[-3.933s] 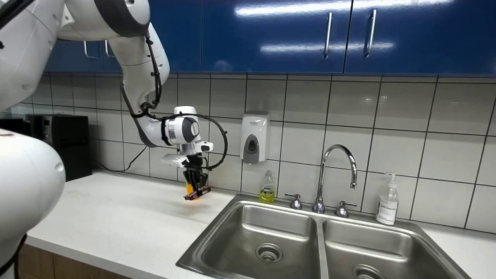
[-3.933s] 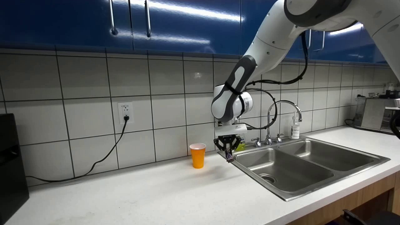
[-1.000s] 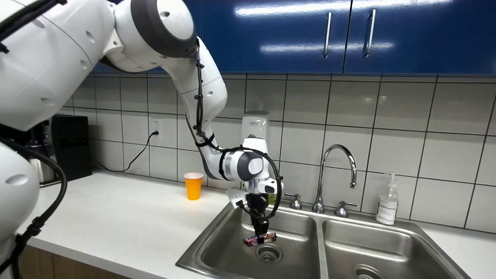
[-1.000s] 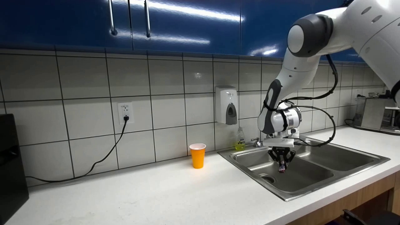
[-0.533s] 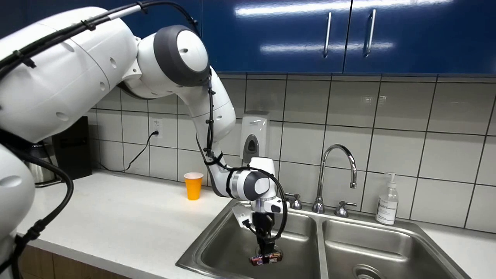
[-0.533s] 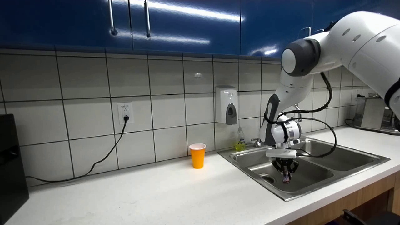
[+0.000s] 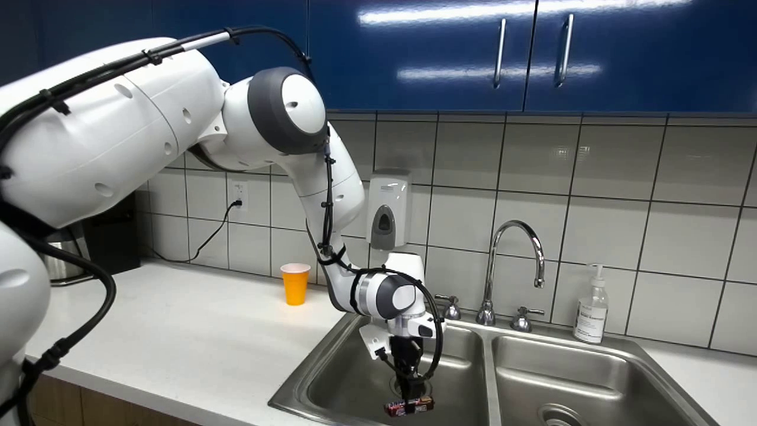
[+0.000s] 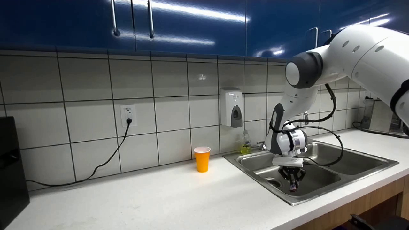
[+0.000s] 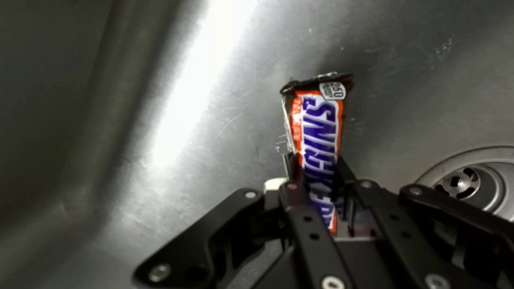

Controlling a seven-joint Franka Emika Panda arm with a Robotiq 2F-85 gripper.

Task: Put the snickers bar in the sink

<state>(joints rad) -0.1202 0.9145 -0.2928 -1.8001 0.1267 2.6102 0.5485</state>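
The snickers bar (image 9: pixel 320 136) sits a little lower than half a second ago, well within the outline of the sink (image 7: pixel 313 365). Left to right in an exterior view, the orange cup (image 7: pixel 295 285) stands upright on the counter (image 7: pixel 189 343), just as it did. Next comes the end effector (image 7: pixel 408 402), drawn in tight on the bar, which juts out to both sides; its descent has slowed, so the carry looks nearly done and release seems next. Whether the bar touches the basin floor (image 9: pixel 241 140) is hard to tell. In the wrist view the drain (image 9: pixel 478 182) lies to the right of the bar, near but apart, so letting go here should leave it on plain steel. Farther right in an exterior view, the faucet (image 7: pixel 489 278) stands clear of the work.
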